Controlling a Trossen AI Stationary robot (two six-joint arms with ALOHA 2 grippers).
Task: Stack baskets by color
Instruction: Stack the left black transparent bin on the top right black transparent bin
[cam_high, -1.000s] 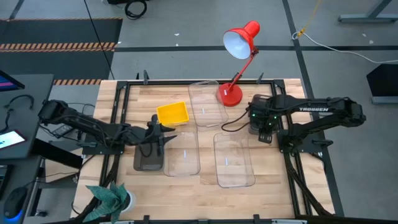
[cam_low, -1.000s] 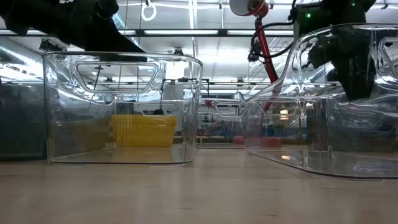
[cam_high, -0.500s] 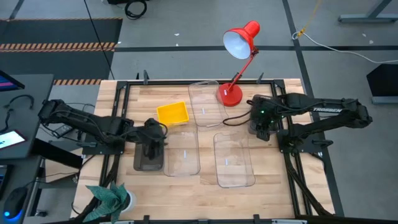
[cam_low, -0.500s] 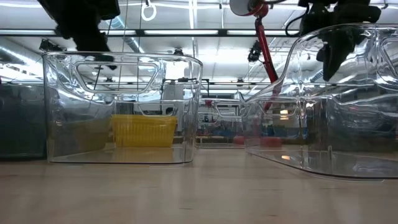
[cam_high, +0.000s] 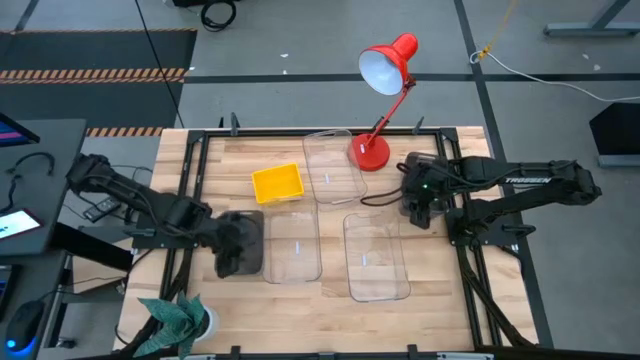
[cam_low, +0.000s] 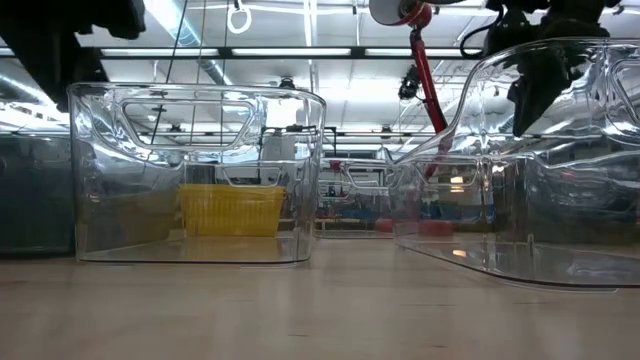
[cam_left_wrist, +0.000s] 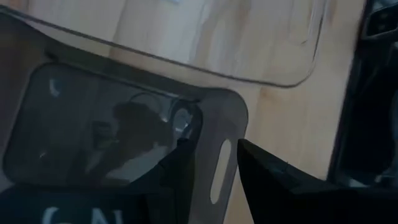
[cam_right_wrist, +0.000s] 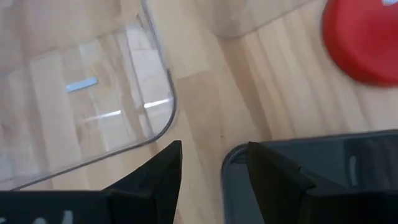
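Observation:
A yellow basket (cam_high: 277, 183) sits at the far middle of the table. There are three clear baskets: one by the lamp (cam_high: 333, 165), one left of centre (cam_high: 295, 248) and one right of centre (cam_high: 376, 257). A smoky dark grey basket (cam_high: 243, 262) rests on the table at the near left. My left gripper (cam_left_wrist: 214, 152) tips down over it, open, above its end wall. My right gripper (cam_right_wrist: 212, 149) is open above the corner of a second dark grey basket (cam_right_wrist: 323, 168), one finger over it and one outside. My left gripper has both fingers above the dark grey basket, beside the slot handle (cam_left_wrist: 217, 171). It comes slanting down from above. The fingers do not touch the wall. The basket lies flat on the table.
A red desk lamp stands with its base (cam_high: 369, 152) at the far middle, its head (cam_high: 385, 65) beyond the table's far edge. A green plant (cam_high: 175, 318) is at the near left corner. Black frame rails (cam_high: 190, 190) run along both table sides.
My left gripper has drawn back from the clear basket toward the table's near left and tipped steeply down over the dark grey basket. My right gripper has risen a little above its dark grey basket. No basket has moved.

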